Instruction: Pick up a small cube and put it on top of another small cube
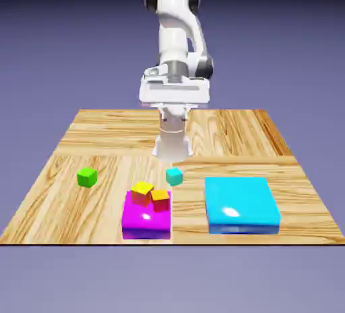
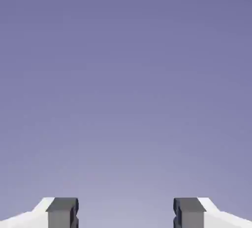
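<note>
On the light wooden plank table (image 1: 101, 133), against a plain blue-violet backdrop (image 1: 54, 42), everything sits toward the near edge. White robot arm (image 1: 176, 35) stands up at the far side, folded over with its wide white hand block level above the table. Its jaws (image 2: 126, 212) are spread wide apart with nothing between them, and the hand view shows only the backdrop past the two grey fingertips (image 2: 62, 211), so the hand isn't looking down at any of the cubes.

Small bright green cube (image 1: 86, 177) is sitting by itself flat on the wood, over on the exterior view's left, well apart from everything else. Plain faces, upright, nothing touching it.

Small teal cube (image 1: 174, 176) is near the middle of the table, same size as the green one, resting on the wood between the big magenta block (image 1: 146, 222) and the large flat cyan block (image 1: 241, 204), a bit behind them. Magenta block has a small yellow cube (image 1: 142, 191) and a small orange cube (image 1: 160, 200) on top, right beside each other. Cyan block is on the exterior view's right with a shiny top.
</note>
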Tool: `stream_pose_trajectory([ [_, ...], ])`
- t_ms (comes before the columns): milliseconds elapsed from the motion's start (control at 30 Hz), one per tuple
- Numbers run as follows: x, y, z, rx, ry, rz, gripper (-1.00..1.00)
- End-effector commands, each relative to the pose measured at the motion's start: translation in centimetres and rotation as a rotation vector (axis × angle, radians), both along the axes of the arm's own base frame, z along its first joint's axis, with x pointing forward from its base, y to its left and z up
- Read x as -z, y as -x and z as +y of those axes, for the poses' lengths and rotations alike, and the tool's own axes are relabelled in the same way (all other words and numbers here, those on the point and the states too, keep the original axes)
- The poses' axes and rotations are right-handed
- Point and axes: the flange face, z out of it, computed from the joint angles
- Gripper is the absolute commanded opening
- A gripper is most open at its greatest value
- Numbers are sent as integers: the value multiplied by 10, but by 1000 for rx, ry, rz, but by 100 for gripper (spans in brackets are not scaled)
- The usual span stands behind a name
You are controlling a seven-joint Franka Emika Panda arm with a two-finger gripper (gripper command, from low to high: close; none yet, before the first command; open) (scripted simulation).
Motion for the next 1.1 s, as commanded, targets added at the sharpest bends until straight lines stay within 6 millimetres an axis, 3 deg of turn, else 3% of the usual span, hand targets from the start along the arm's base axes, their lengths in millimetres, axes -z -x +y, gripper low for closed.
stream_pose_trajectory([
  [0, -11, 0, -10, 28, -31, -6, 0],
  [300, -92, 20, -112, 263, -339, -38, 0],
  [433, -113, 38, -166, 360, -492, -34, 0],
  [567, -121, 60, -222, 451, -654, -15, 0],
  [800, -100, 103, -322, 601, -951, 63, 0],
  [933, -67, 126, -375, 681, -1125, 138, 0],
  [1067, -20, 148, -421, 757, -1297, 238, 0],
])
